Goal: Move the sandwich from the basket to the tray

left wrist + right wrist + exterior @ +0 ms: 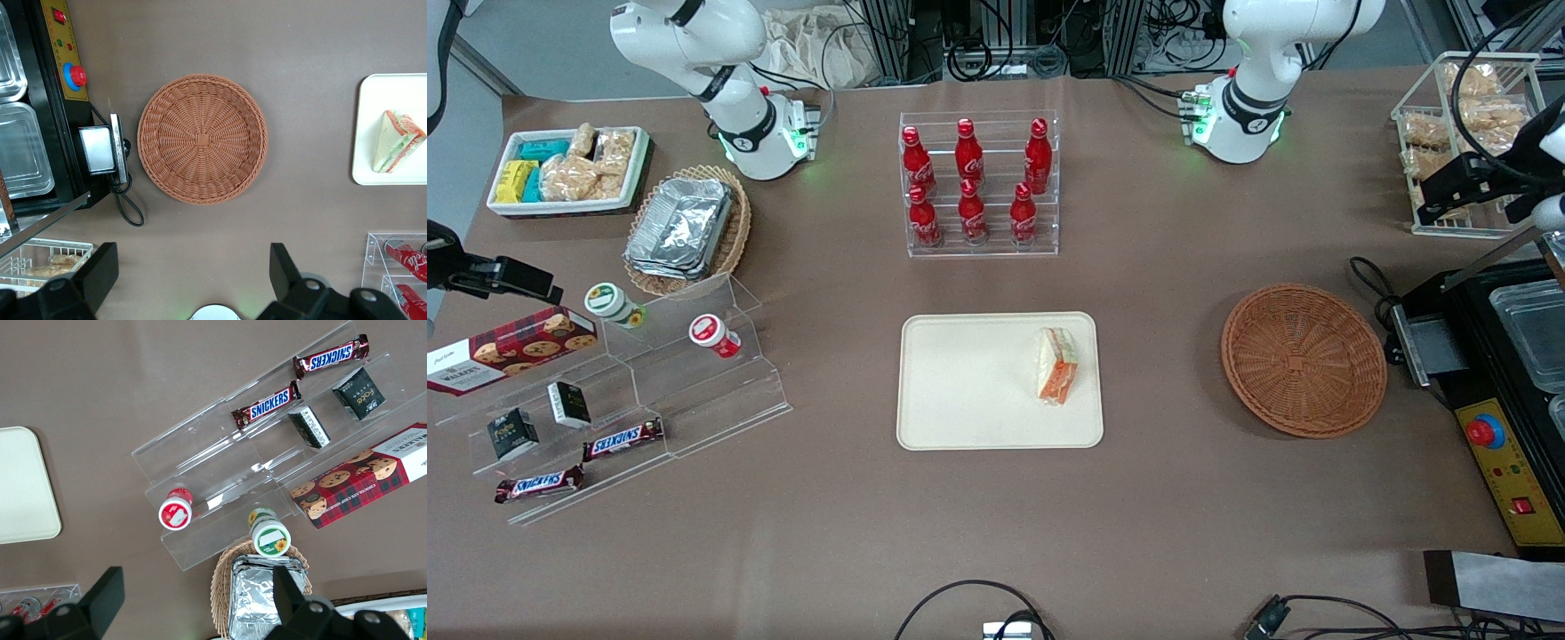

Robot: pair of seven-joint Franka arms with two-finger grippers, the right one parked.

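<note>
The sandwich [1056,365] lies on the cream tray [960,382] at the middle of the table, resting near the tray edge that faces the wicker basket [1303,359], its orange-red and green filling turned toward the front camera. The round reddish-brown basket sits well apart from the tray, toward the working arm's end of the table, and holds nothing.

The left arm's gripper [193,280] hangs high above the table, over bare brown cloth beside the basket and on the side farther from the front camera. Its two dark fingers [285,272] are spread wide, released, with nothing between them and touching nothing. From the wrist camera the basket [202,138] shows whole, with the sandwich [397,141] and the tray [373,127] off to one side of it.

A clear rack of red soda bottles [974,182] stands farther from the front camera than the tray. A black machine with a red button [1485,432] sits just beside the basket at the working arm's end of the table, and a white wire basket of bagged snacks [1463,124] stands farther back from it. Toward the parked arm's end stand a clear stepped shelf [649,391] with chocolate bars [623,438] and small jars, and a tan basket of foil containers [685,229].
</note>
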